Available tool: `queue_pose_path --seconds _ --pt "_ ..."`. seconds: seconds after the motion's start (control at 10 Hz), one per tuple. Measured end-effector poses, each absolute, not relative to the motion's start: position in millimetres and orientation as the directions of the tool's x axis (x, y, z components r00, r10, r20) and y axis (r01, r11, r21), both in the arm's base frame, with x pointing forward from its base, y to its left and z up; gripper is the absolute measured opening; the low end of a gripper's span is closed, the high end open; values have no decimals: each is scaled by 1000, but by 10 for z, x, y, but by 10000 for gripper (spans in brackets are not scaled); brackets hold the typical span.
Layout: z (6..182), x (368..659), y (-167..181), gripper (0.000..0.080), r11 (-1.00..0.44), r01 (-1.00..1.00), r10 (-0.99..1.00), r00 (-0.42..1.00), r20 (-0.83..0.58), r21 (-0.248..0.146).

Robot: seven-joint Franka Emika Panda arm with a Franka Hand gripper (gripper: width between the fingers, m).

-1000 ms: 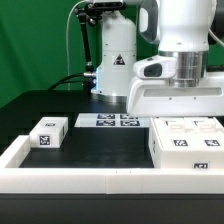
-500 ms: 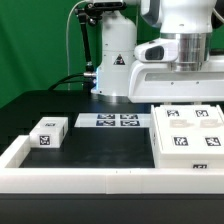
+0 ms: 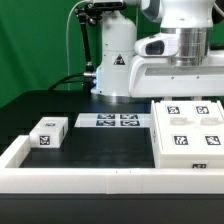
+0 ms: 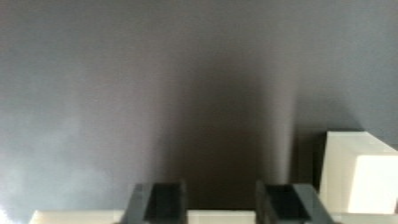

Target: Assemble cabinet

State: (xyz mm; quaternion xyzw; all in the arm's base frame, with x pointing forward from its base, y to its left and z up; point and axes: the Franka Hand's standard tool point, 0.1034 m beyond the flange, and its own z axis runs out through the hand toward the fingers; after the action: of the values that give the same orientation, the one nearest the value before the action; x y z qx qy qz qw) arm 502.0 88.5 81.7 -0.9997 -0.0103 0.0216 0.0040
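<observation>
The cabinet body, a large white box with several square tags on top, lies at the exterior view's right on the black table. A smaller white tagged panel piece lies at the left. My gripper is at the far side of the cabinet body, holding it. In the wrist view its two dark fingers stand apart and grip the cabinet body's far side, with the gripper closed on it over dark table. A white edge of the cabinet shows beside one finger.
The marker board lies flat at the back middle of the table. A low white rim frames the black table along the front and left. The robot base stands behind, with cables.
My arm has risen at the far side of the cabinet body, and the tags on the body's top have come into full view. The cabinet body's far side has tilted up.
</observation>
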Motion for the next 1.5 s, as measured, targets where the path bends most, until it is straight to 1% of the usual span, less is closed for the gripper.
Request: queue_pose_path --seconds 0.1,0.2,0.6,0.7,0.8,1.0,1.1,1.3,1.5 --pt "894 5061 884 181 -1000 21 21 999 -48 -8" --pt "838 5035 885 174 -1000 22 22 999 -50 -8" --pt "853 5039 868 153 -1000 19 19 999 -48 -7" --pt "906 5042 872 148 -1000 19 19 999 -50 -7" --pt "1002 5062 871 141 -1000 19 19 998 -62 -6" --pt "1113 5177 872 128 -1000 28 29 997 -75 -6" --pt "1078 5140 872 119 -1000 29 29 996 -79 -5" --pt "1081 5142 871 105 -1000 29 29 996 -79 -5" --pt "1147 5177 871 82 -1000 28 28 996 -79 -5"
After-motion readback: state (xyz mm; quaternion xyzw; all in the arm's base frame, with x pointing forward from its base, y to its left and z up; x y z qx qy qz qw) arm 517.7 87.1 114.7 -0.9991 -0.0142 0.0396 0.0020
